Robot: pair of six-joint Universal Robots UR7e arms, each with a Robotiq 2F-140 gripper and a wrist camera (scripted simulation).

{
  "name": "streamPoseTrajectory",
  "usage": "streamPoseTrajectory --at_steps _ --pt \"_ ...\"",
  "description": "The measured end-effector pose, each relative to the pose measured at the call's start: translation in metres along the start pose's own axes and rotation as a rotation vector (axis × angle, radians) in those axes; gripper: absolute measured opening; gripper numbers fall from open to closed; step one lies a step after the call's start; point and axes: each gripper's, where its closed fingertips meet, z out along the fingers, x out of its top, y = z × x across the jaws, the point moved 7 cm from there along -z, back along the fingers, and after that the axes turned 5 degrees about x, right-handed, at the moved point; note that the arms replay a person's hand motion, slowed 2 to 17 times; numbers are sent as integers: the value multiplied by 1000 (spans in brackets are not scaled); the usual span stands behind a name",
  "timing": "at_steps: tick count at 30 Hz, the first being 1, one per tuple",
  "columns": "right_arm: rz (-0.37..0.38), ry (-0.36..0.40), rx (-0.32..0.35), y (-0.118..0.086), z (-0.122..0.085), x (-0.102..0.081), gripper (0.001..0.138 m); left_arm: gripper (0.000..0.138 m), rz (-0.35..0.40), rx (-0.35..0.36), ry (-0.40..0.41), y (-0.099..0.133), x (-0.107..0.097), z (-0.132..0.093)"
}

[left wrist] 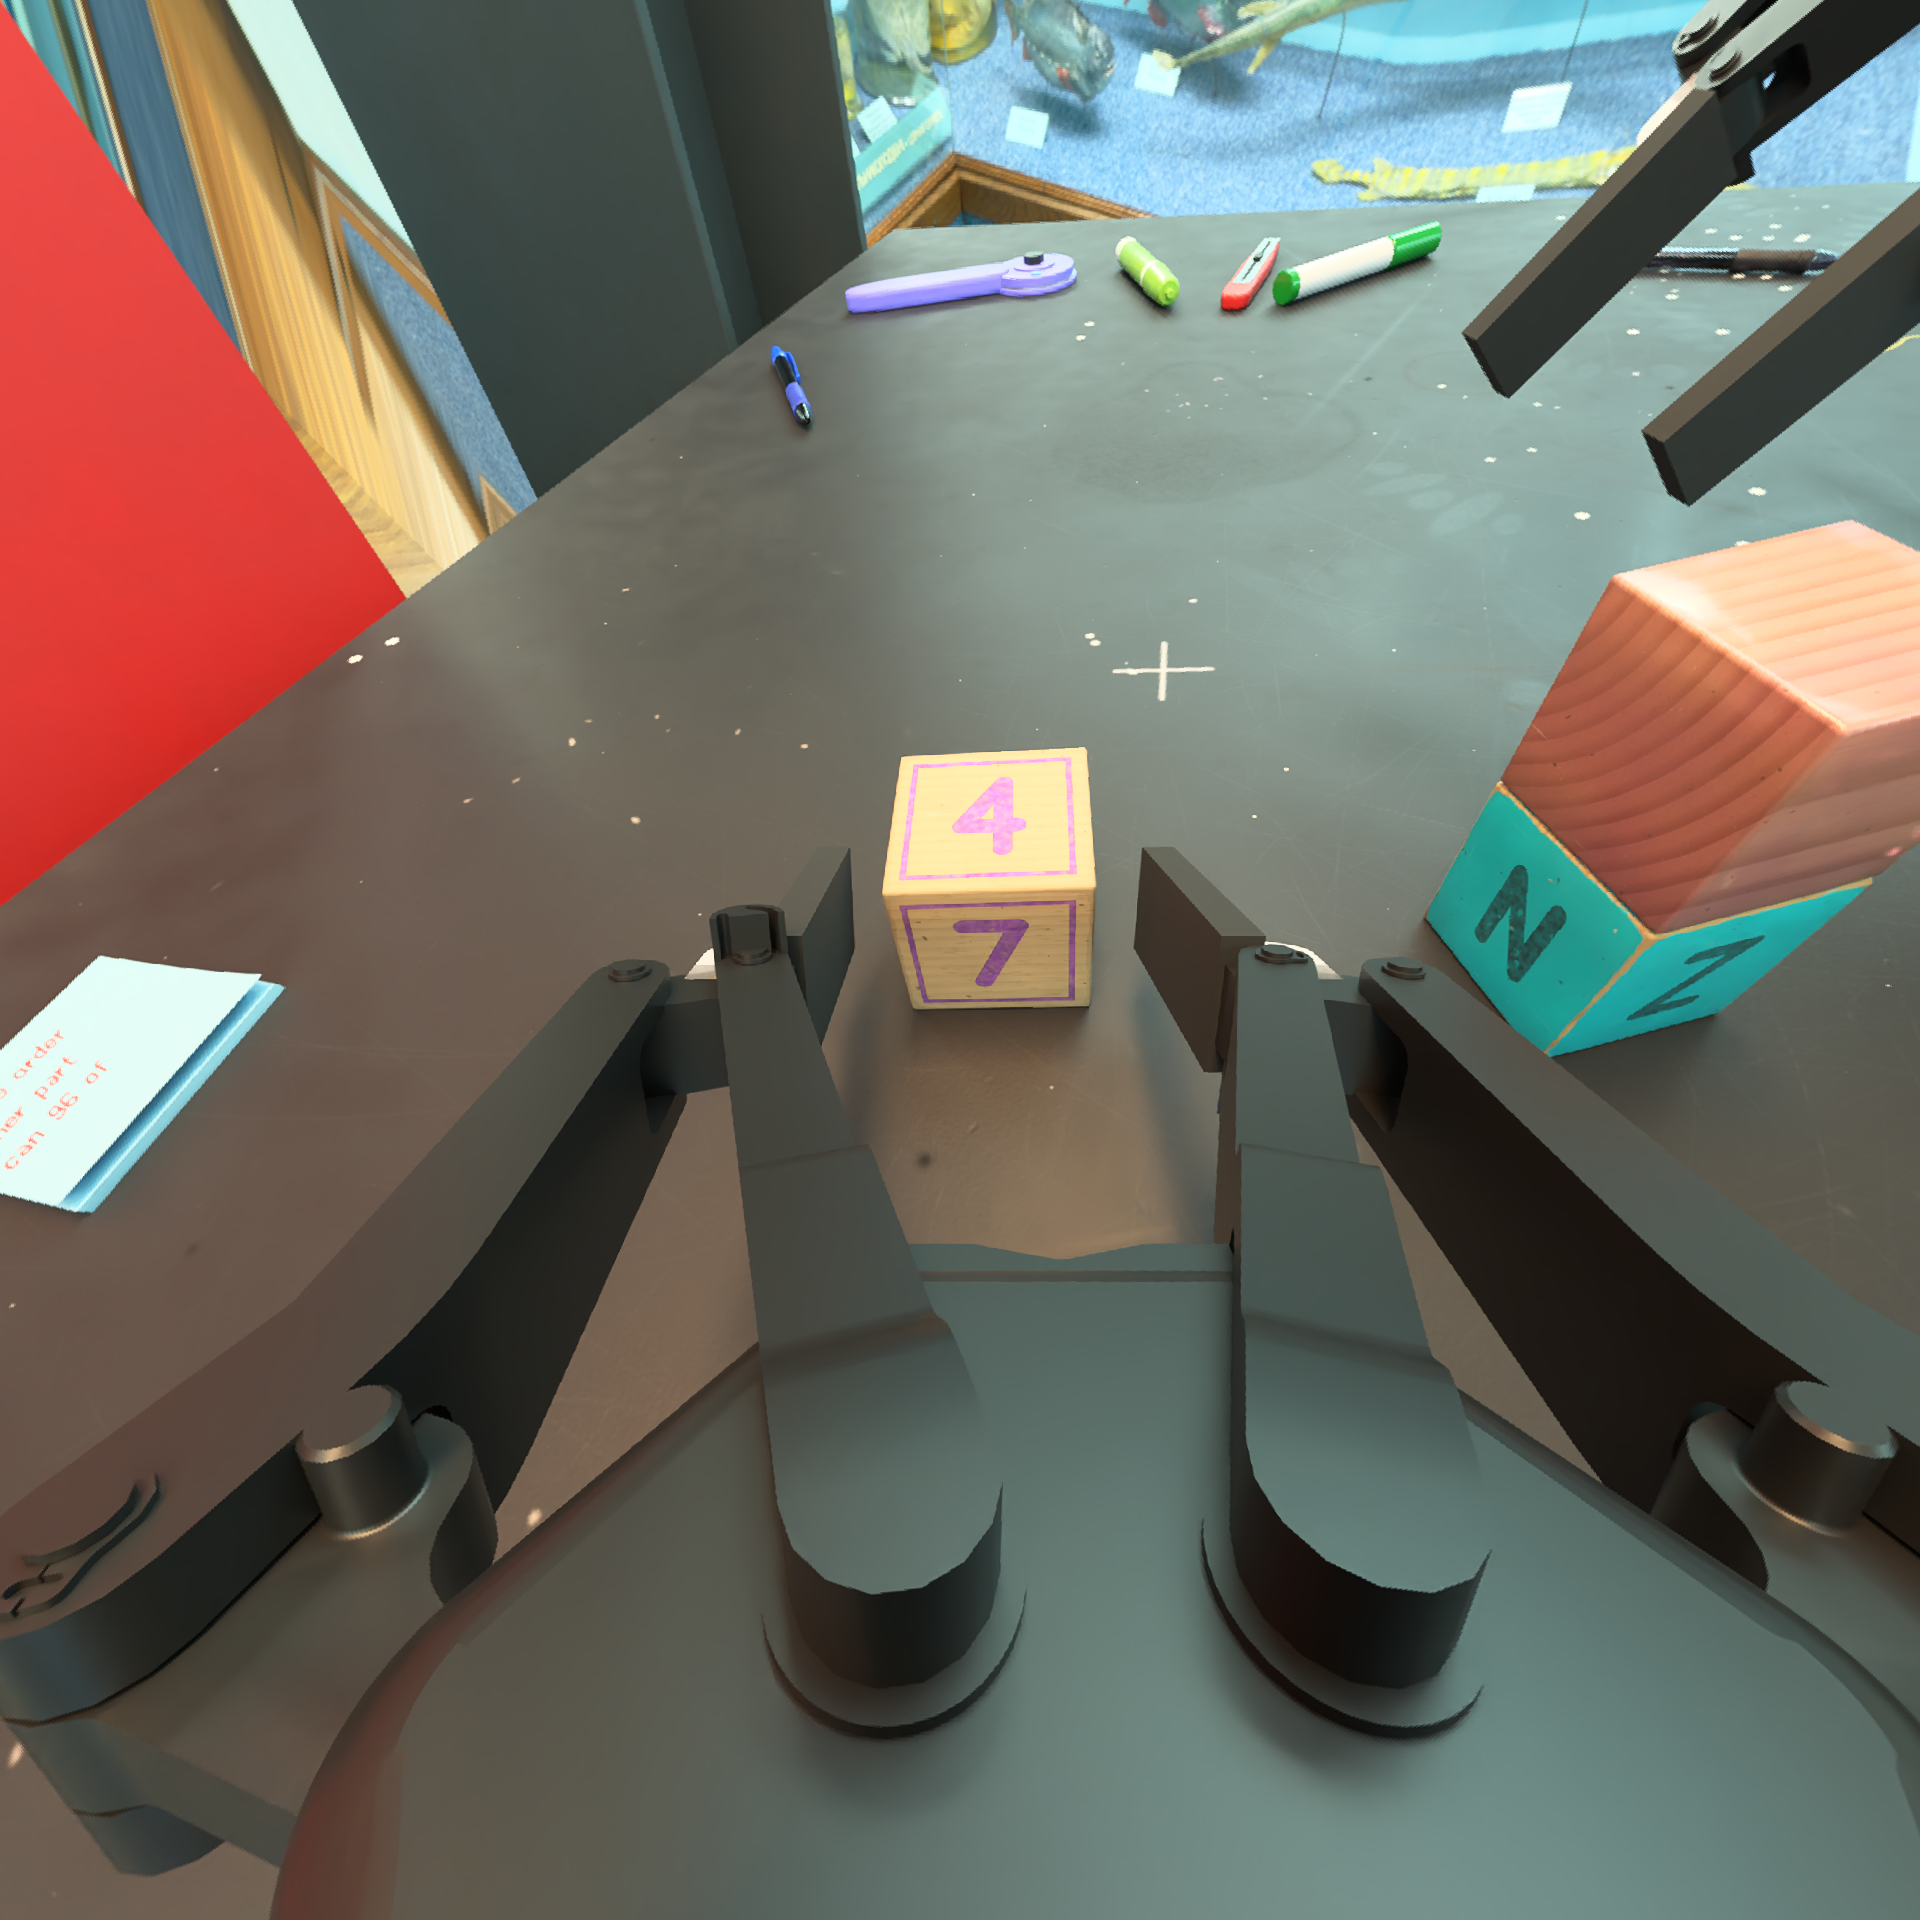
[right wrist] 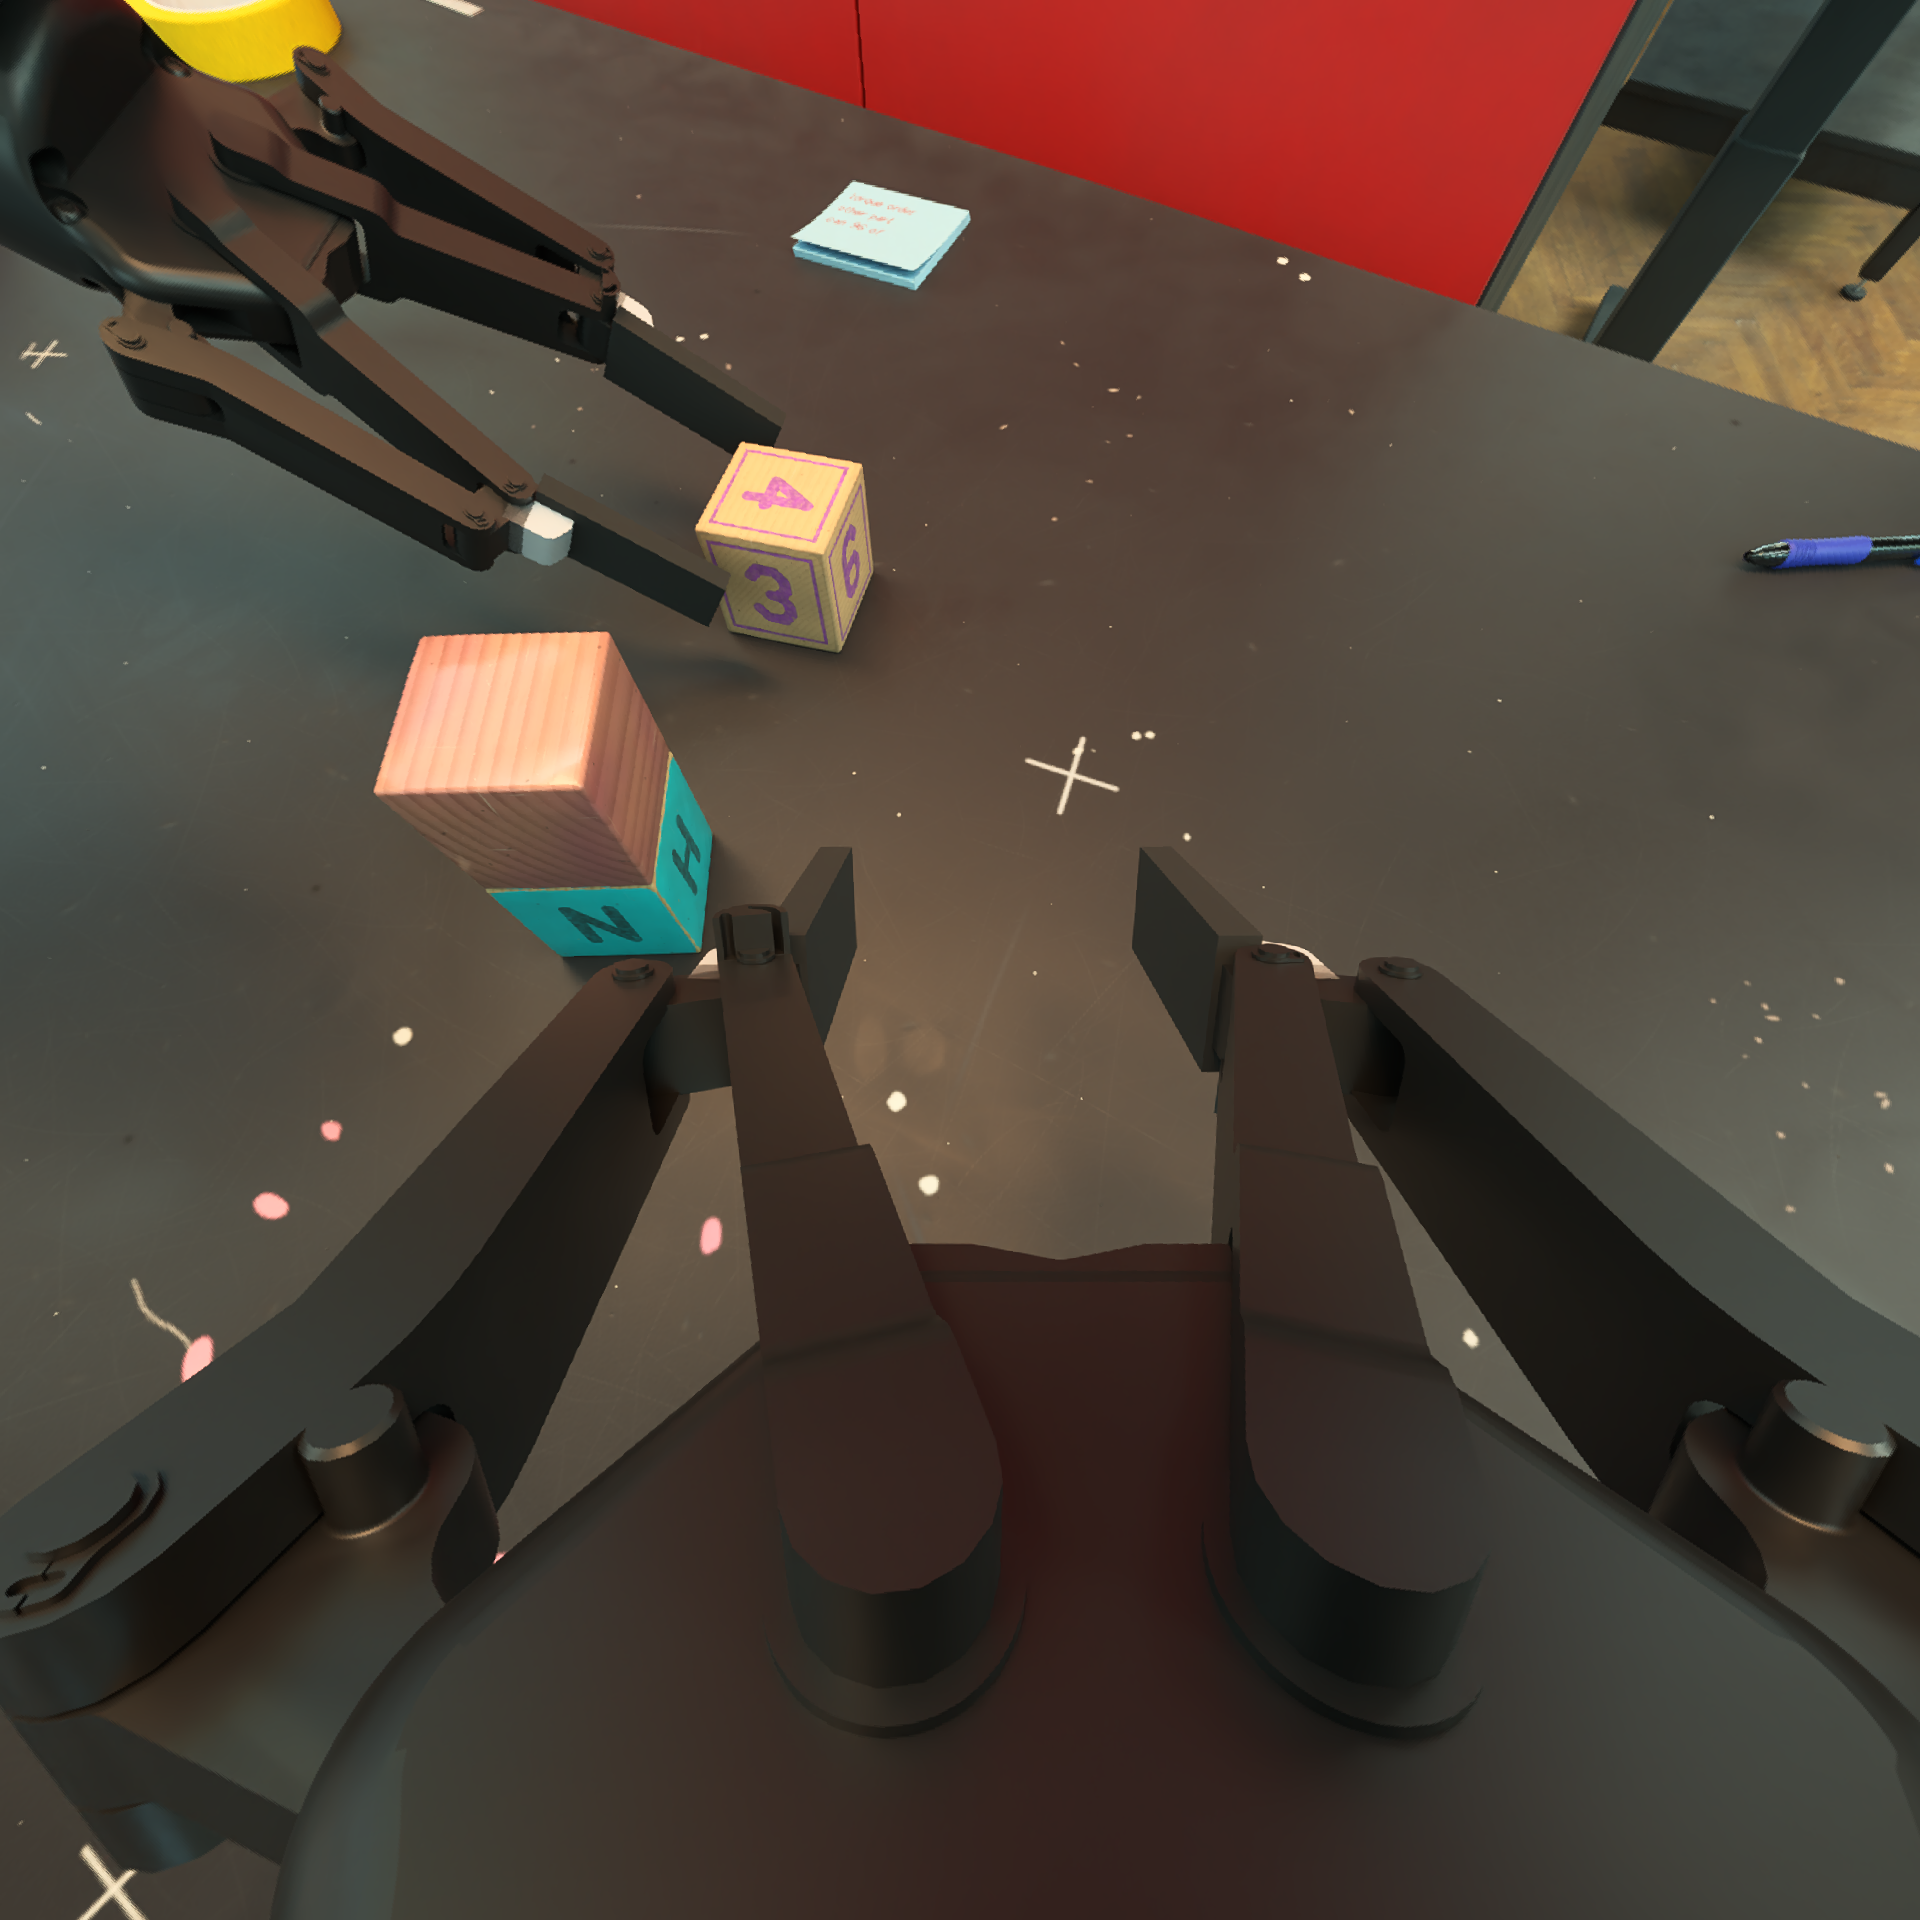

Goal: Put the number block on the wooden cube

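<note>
Number block (left wrist: pixel 989 878) between open left gripper (left wrist: pixel 994 935) fingers, wooden cube (left wrist: pixel 1725 727) atop teal block (left wrist: pixel 1590 951)

The right gripper (right wrist: pixel 994 940) hangs over bare dark table (right wrist: pixel 1351 644), fingers spread, nothing between them; the wooden cube (right wrist: pixel 525 753) sits atop a teal letter block (right wrist: pixel 623 914) just left of it. Beyond, the left gripper (right wrist: pixel 732 509) brackets the number block (right wrist: pixel 790 545), not visibly gripping it; a blue notepad (right wrist: pixel 881 234) lies farther off.

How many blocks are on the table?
3. The number block sits on the table between the left gripper fingers. The wooden cube rests flat on top of the teal letter block, off to the right. None seems hidden.
</note>
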Motion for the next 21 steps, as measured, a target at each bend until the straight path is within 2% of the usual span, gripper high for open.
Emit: streamPoseTrajectory --at_steps 10,21 --pt "-1 -15 -6 2 3 -1 72 73 44 -6 0 -1 2 5" --pt "-3 -28 -9 2 5 -2 72 71 52 -32 -46 -1 1 12"
